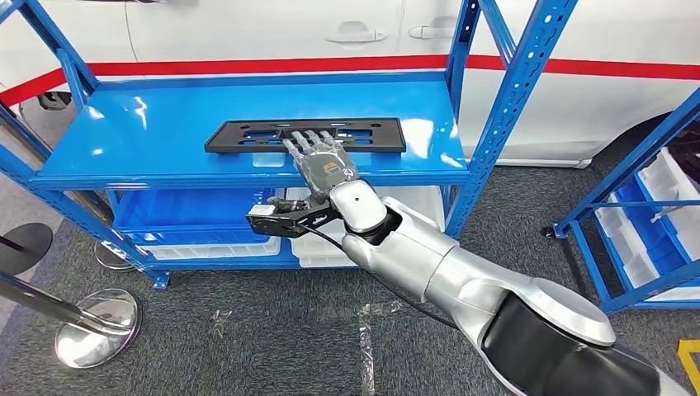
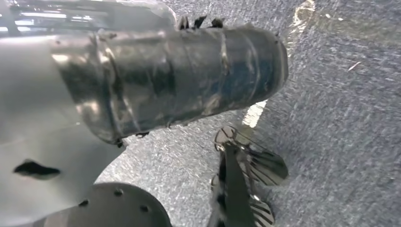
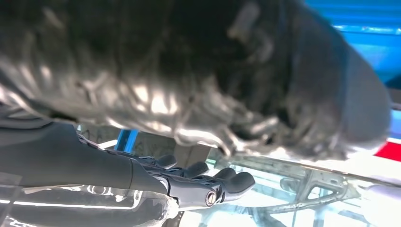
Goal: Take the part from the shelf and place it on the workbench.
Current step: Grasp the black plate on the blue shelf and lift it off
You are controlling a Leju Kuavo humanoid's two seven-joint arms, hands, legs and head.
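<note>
The part (image 1: 248, 136) is a flat black rectangular frame with cut-outs, lying on the top board of the blue shelf (image 1: 148, 124). My right arm reaches forward to it, and my right hand (image 1: 318, 161) lies palm down with its fingers stretched over the part's near edge, near its middle. The right wrist view shows the dark fingers (image 3: 227, 184) close together in front of the car's window, with nothing gripped between them. My left hand (image 2: 179, 75) hangs over the grey floor; its fingers are mostly hidden behind its cover.
A white car with a red stripe (image 1: 594, 66) stands right behind the shelf. Blue and white bins (image 1: 198, 223) fill the lower shelf level. A second blue rack with bins (image 1: 652, 214) stands at the right. Chrome post bases (image 1: 95, 326) sit on the carpet at the left.
</note>
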